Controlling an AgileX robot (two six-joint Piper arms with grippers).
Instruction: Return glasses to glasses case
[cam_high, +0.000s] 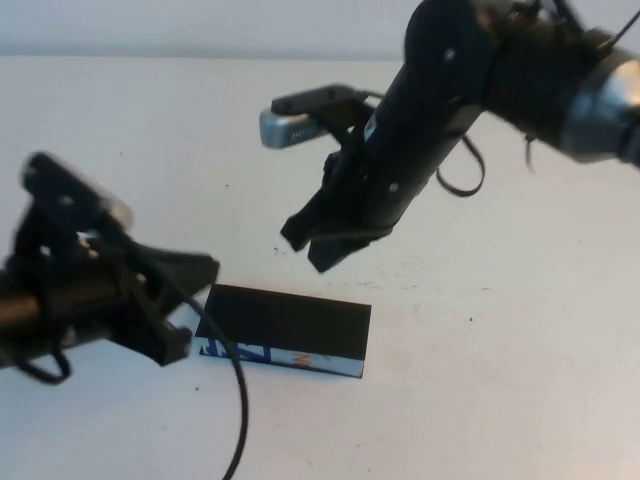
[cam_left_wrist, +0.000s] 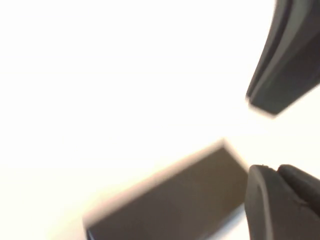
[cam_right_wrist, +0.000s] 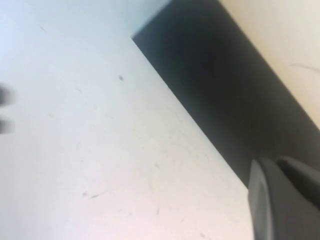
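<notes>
A plain white bench (cam_high: 520, 330) fills the scene, meeting a pale wall at the back. At the left, the left hand (cam_high: 185, 305) hovers low, its fingers spread and empty, just beside the closed black glasses case (cam_high: 285, 325) lying flat at centre. Above it, the right hand (cam_high: 318, 243) hangs, nearly closed, holding nothing.

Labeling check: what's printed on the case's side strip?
White with blue and orange print on the glasses case; high view.

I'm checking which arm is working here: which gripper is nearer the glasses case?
Left. The left gripper sits right beside the glasses case, at its left end. The right gripper hangs above the table behind it.
</notes>
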